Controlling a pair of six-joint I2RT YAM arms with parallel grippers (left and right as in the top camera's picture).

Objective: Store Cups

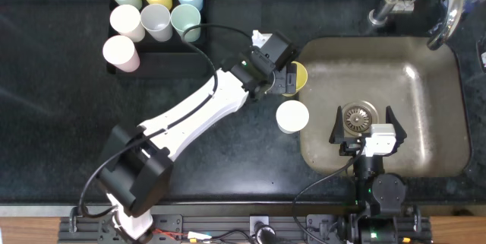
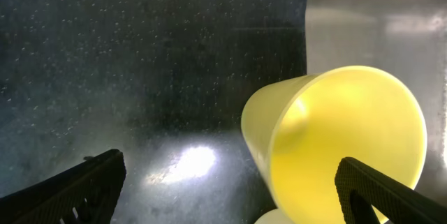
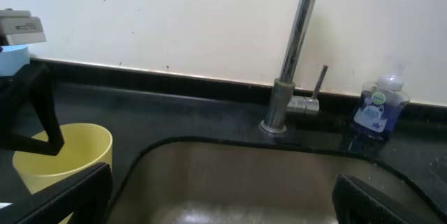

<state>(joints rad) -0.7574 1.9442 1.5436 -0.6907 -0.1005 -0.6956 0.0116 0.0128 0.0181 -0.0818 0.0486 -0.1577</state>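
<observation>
The yellow cup was seen standing upright on the black table at the edge of the sink, with a white cup just beside it. The left pincer was held wide apart at the yellow cup, not yet clamped. The right pincer was held apart over the sink. The cup was judged light, smooth and easily tipped or crushed, so a gentle hold across its wall below the rim was advised.

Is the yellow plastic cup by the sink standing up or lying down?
Standing up: the yellow plastic cup rests on its base with its open mouth facing up.
</observation>
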